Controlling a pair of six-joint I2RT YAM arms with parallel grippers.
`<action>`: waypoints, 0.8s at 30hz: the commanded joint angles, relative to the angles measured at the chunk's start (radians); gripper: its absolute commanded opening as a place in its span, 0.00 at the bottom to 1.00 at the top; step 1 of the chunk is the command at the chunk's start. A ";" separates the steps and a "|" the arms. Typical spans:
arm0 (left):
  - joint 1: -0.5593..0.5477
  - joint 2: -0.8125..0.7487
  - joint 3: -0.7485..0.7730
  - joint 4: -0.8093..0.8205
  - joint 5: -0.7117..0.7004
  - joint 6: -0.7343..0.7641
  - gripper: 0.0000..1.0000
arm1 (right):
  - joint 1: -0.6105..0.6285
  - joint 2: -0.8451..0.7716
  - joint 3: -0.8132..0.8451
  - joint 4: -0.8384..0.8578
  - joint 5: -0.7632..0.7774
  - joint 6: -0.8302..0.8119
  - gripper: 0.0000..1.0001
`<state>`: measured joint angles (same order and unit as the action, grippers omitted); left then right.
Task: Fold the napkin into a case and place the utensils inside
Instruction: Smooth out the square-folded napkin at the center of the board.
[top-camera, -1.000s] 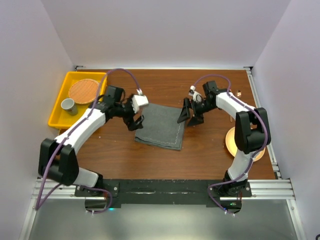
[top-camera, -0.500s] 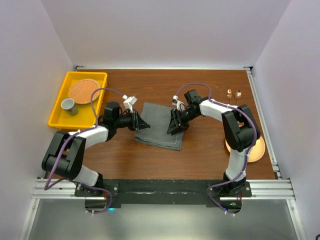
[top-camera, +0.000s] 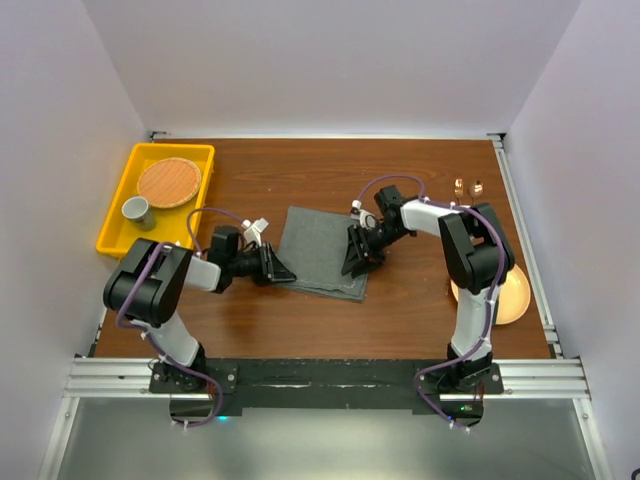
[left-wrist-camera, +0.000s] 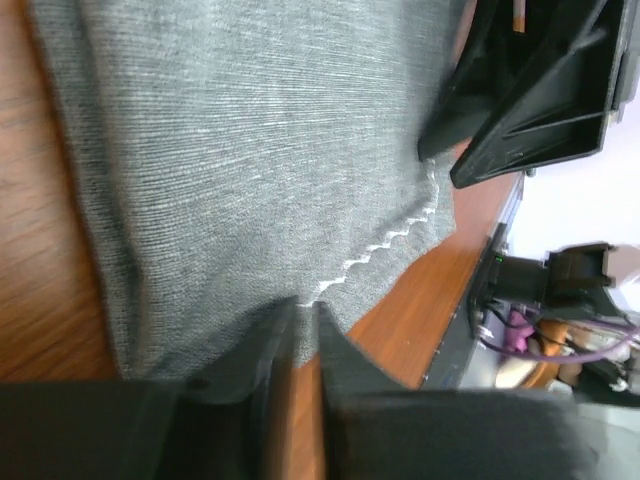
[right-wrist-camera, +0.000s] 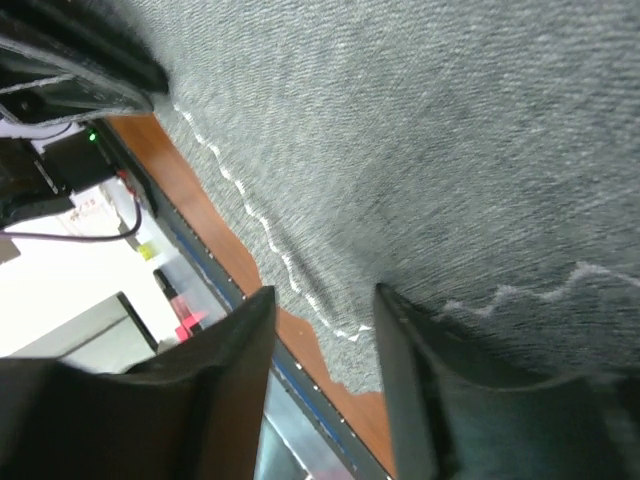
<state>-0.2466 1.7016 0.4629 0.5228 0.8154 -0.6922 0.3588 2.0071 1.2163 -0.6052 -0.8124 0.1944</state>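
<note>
The dark grey napkin (top-camera: 320, 245) lies flat on the wooden table, mid-table. My left gripper (top-camera: 283, 272) is low at its near-left corner. In the left wrist view its jaws (left-wrist-camera: 305, 312) are pinched on the stitched hem of the napkin (left-wrist-camera: 250, 150). My right gripper (top-camera: 352, 268) is at the near-right corner. Its jaws (right-wrist-camera: 325, 305) stand apart over that corner of the napkin (right-wrist-camera: 450, 130), one finger resting on the cloth. Copper heads of the utensils (top-camera: 467, 186) show at the far right, partly behind the right arm.
A round orange plate (top-camera: 512, 295) sits at the right edge, partly under the right arm. A yellow tray (top-camera: 118, 225) at the far left holds a woven round mat (top-camera: 168, 181) and a grey cup (top-camera: 136, 210).
Both arms came down and toward me to the napkin's near corners. Both pairs of jaws narrowed from wide open, and the left closed on the hem.
</note>
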 joint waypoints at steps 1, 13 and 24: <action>0.010 -0.122 0.028 0.036 0.142 0.028 0.60 | -0.009 -0.065 0.084 -0.100 -0.077 -0.098 0.58; -0.008 -0.096 0.157 0.311 0.165 -0.149 1.00 | -0.009 -0.061 0.213 0.093 -0.289 0.016 0.98; 0.026 0.237 0.194 0.293 0.054 -0.181 1.00 | -0.040 0.188 0.258 0.024 -0.274 -0.127 0.98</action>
<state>-0.2333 1.8984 0.6403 0.8085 0.9318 -0.8719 0.3309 2.1918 1.4456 -0.5289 -1.0996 0.1539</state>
